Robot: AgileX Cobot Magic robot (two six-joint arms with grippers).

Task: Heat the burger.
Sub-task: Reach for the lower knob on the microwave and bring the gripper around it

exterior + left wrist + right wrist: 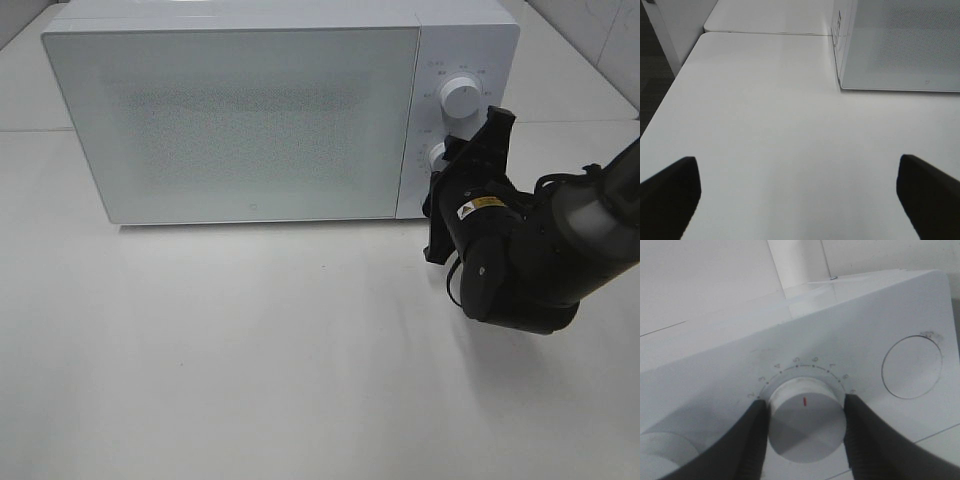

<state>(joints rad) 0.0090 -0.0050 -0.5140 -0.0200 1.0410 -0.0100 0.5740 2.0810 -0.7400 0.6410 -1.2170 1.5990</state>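
White table, dark floor, pale wall

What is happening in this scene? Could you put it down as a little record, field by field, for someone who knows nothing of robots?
appliance: white microwave, door closed
burger: not visible in any view
right gripper: fingers closed on either side of the numbered dial, the lower of the two knobs
dial pointer: red mark facing the numbers
upper knob: untouched
left gripper: open, holding nothing, above the white table
stage: setting the dial
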